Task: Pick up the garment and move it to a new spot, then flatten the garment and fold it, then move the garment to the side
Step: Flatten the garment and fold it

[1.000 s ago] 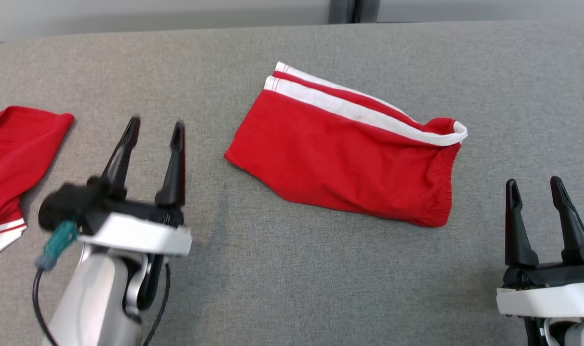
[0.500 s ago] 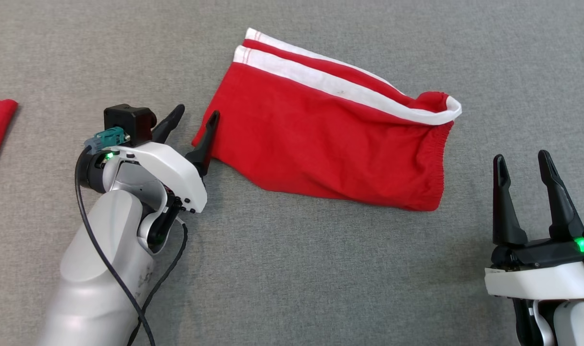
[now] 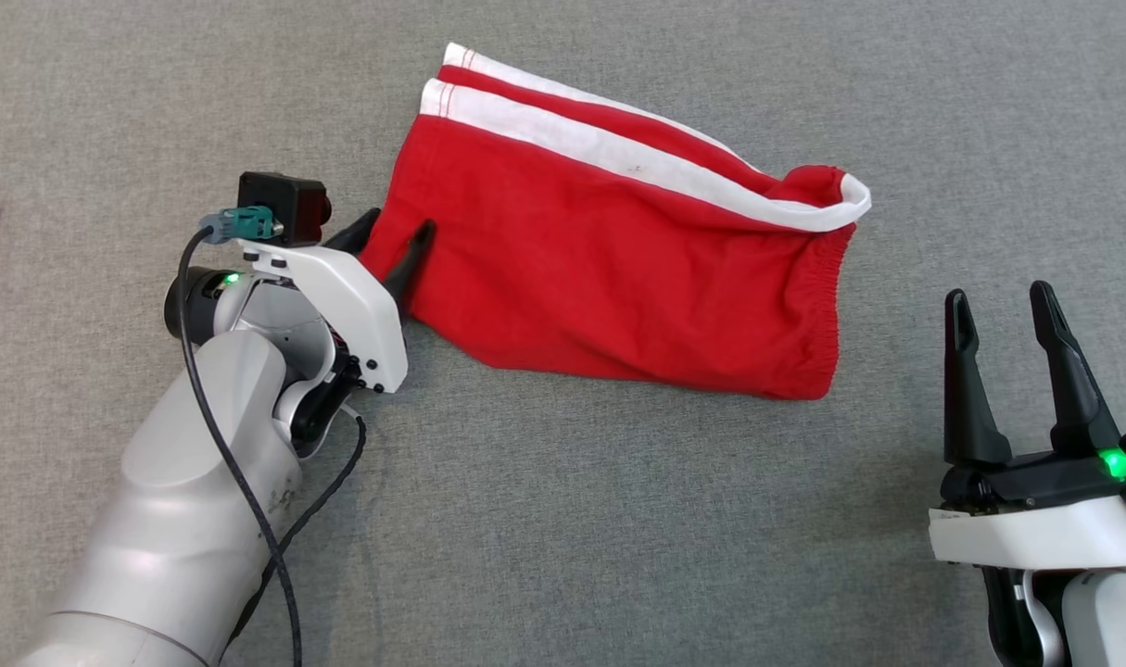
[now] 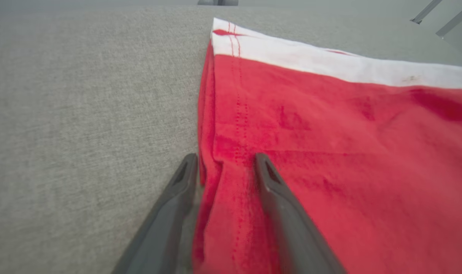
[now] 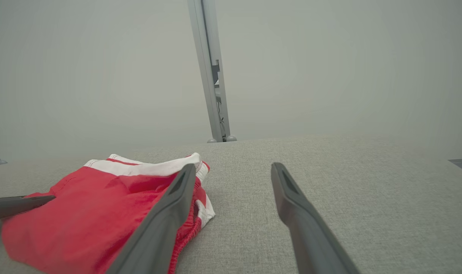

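As the left gripper (image 3: 398, 222) straddles the left hem corner of the red garment (image 3: 618, 278), fingers spread with cloth between them (not yet pinched), the pick-up step is in hand. Garment lies on the desk (image 3: 563, 519), roughly flat. Next move calls for closing, then lifting. Right gripper (image 3: 998, 293) hovers well apart, fingers spread.

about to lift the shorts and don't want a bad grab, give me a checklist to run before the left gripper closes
1. Left gripper straddles the hem corner of the shorts: ok.
2. Left gripper closed on the cloth: not ok, jaws stand apart.
3. All cloth layers between its fingers: cannot tell.
4. Right gripper open, apart from the shorts: ok.
5. Waistband lying flat: not ok, folded over.
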{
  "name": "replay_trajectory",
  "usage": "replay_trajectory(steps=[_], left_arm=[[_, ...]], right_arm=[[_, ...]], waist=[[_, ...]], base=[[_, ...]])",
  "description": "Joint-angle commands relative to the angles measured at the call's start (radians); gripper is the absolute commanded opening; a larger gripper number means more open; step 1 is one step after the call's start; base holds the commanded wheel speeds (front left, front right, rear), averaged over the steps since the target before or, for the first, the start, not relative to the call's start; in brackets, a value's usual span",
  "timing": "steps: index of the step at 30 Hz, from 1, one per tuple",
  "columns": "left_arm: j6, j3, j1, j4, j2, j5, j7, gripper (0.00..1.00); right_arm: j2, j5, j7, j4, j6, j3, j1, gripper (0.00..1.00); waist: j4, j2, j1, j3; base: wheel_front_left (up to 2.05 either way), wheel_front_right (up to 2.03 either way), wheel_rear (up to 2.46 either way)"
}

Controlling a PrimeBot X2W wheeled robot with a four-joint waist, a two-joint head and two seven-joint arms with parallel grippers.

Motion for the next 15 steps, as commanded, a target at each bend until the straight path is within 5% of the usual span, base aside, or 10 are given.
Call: replay_trajectory(steps=[1,15], left_arm=[[-0.004,-0.027,0.010,0.026,0.001,-0.016,0.010,0.00],[0.040,0.017,0.171,0.039,0.021,-0.088,-0.256,0.00]], right_arm=[[-0.005,0.009,-0.005,0.003,0.000,0.001,-0.012,1.00],[-0.004,0.014,-0.005,0.008,0.000,-0.023,0.043,1.00]], waist=[[-0.005,0.0000,0.0000,-0.001],[0.014,0.0000,0.0000,-0.064]], base=[[0.00,0.00,0.00],[0.00,0.00,0.00]])
